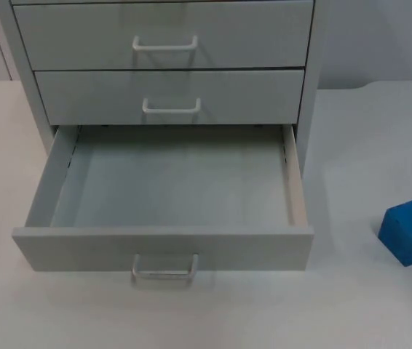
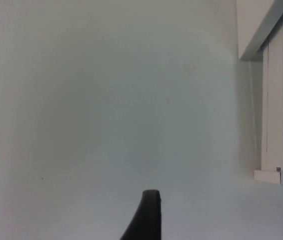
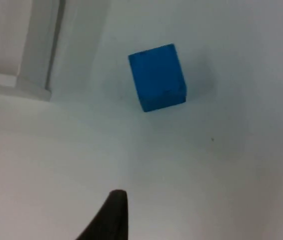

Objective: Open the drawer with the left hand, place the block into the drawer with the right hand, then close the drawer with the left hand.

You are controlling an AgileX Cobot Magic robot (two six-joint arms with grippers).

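The blue block [image 1: 410, 232] is a solid cube on the tabletop [image 1: 351, 305], near its right edge, beside the open bottom drawer [image 1: 164, 247]. For both hands I cannot tell open or closed.

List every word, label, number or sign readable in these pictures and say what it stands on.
None: no text can be read anywhere. The drawer cabinet, its open bottom drawer with its handle, the blue block and the white table are all plain and unmarked.

We only get one black fingertip [image 2: 149, 215] per wrist camera, so finger spacing's a mystery; the cabinet [image 1: 166, 58] is chopped off up top.
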